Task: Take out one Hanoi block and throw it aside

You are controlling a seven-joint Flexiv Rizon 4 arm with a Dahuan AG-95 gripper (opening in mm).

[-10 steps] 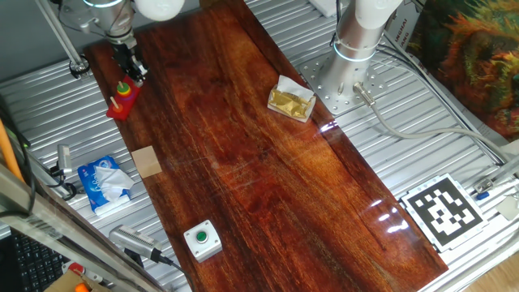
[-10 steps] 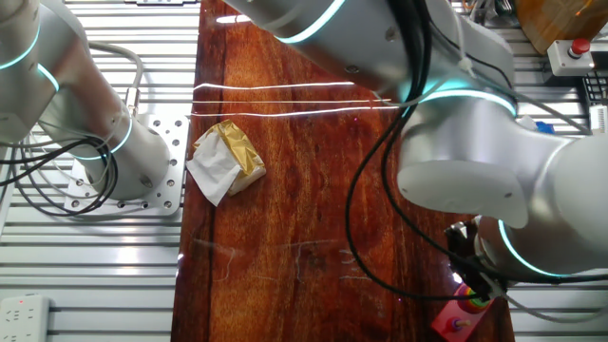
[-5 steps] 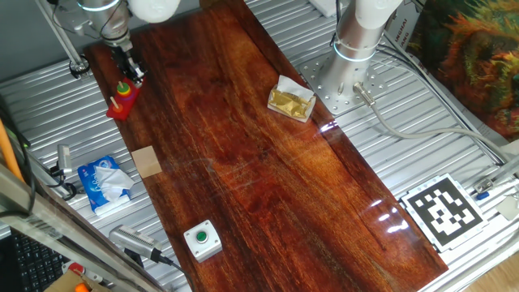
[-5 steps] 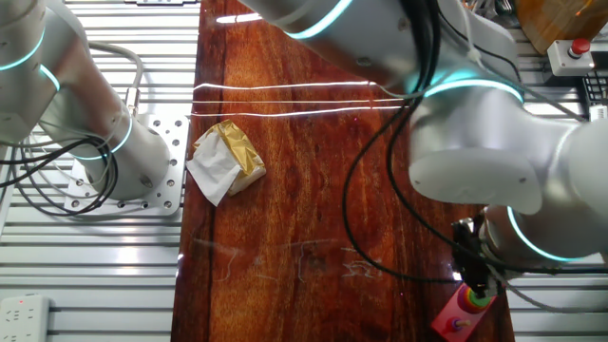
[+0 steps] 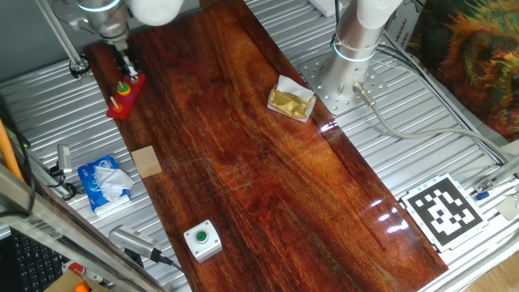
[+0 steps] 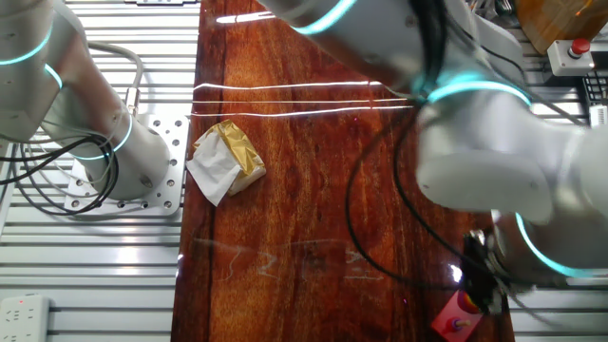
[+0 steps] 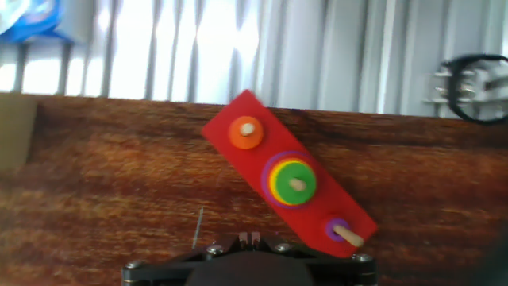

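Green Hanoi block (image 7: 296, 182) sits on top of the ring stack on the middle peg of the red base (image 7: 238, 111), and our claw (image 5: 126, 66) is closed.

Gripper (image 5: 127, 67) fingertips at 6 o'clock in the hand view, jaws closed, gripper blurred in the other fixed view, Hanoi block (image 7: 296, 183) too small in fixed views.
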